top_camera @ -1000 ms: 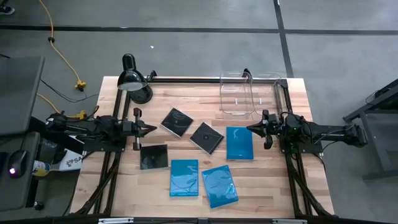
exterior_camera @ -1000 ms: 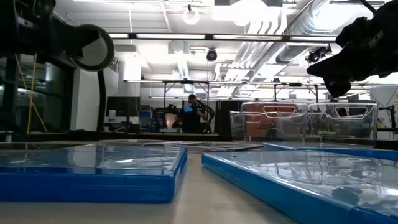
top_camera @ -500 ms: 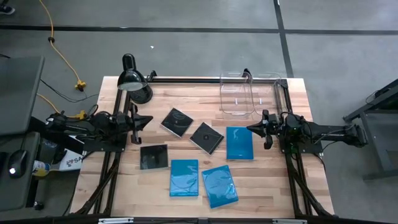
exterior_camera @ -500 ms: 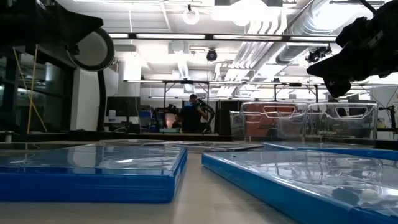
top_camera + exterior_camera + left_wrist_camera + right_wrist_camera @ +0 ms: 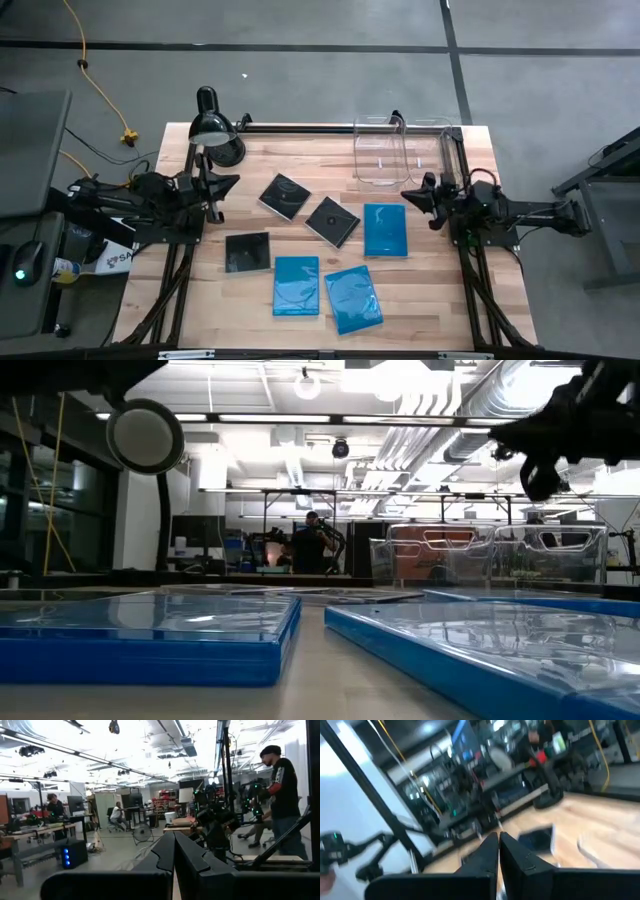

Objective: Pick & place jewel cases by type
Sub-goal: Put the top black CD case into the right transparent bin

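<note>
both arms have shifted since the earlier frames: the left tool (image 5: pixel 232 181) has drawn back toward its own edge of the bench (image 5: pixel 440 300) and swung up toward the black lamp (image 5: pixel 213 128), while the right tool (image 5: pixel 407 194) has lifted its tip toward the clear bins (image 5: pixel 382 150). each wrist view shows its own two fingers pressed together, so both tools are narrow and hold nothing.

going left to right in the high view, all six cases lie flat on the bench, none sorted yet: a black case (image 5: pixel 247 251) nearest the left arm, a tilted black case (image 5: pixel 284 195), a blue case (image 5: pixel 296 285) at the front, another tilted black case (image 5: pixel 332 220), a blue case (image 5: pixel 353 298) beside the front one, and a blue case (image 5: pixel 385 229) just below the right tool.

this looks like the very start, arms leaving rest before a first pick. the next move likely calls for a tool to open, come down over a case edge and get under a thin flat slab, which may slide.

the low view shows only the two front blue cases close up; the black ones are barely visible behind. the right wrist view is smeared by motion.
</note>
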Tool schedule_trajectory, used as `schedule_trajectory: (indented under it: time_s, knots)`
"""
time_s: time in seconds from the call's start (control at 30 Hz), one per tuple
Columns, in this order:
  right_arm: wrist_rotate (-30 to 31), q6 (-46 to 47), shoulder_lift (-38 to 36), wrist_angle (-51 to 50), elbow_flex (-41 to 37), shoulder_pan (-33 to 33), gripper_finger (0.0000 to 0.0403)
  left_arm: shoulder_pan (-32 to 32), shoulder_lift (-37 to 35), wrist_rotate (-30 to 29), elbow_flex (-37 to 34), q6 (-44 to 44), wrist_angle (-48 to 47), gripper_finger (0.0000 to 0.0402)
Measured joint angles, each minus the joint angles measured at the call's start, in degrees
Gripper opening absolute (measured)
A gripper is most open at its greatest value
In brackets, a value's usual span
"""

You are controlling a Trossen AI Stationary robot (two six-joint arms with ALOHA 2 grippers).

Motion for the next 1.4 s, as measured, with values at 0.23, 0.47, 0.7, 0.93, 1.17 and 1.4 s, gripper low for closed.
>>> schedule_trajectory:
  time_s: [0.23,0.47,0.7,0.93,1.17,1.4]
  knots:
    - [0.28,-2.53,0.05,-2.00,5.37,0.00,0.0000,0.00,5.98,2.45,4.48,-0.27,-0.08,0.0001]
    - [4.19,-11.86,4.33,-16.19,21.83,-0.02,0.0000,0.00,12.02,3.70,8.95,-0.71,-0.32,0.0001]
    - [6.45,-17.93,16.60,-29.32,43.26,-0.02,0.0000,0.00,13.77,4.06,11.14,-0.72,-3.06,0.0001]
    - [6.44,-13.35,32.48,-42.92,63.64,-0.01,0.0000,0.00,13.72,2.49,13.28,-6.50,-5.44,0.0001]
    - [6.01,-9.33,50.06,-57.14,80.56,-0.02,0.0000,0.00,13.73,-9.05,15.04,-31.05,-12.30,0.0001]
    - [2.97,-11.64,64.80,-66.46,92.56,-0.02,0.0000,0.02,13.78,-7.99,15.10,-33.23,-11.88,0.0001]
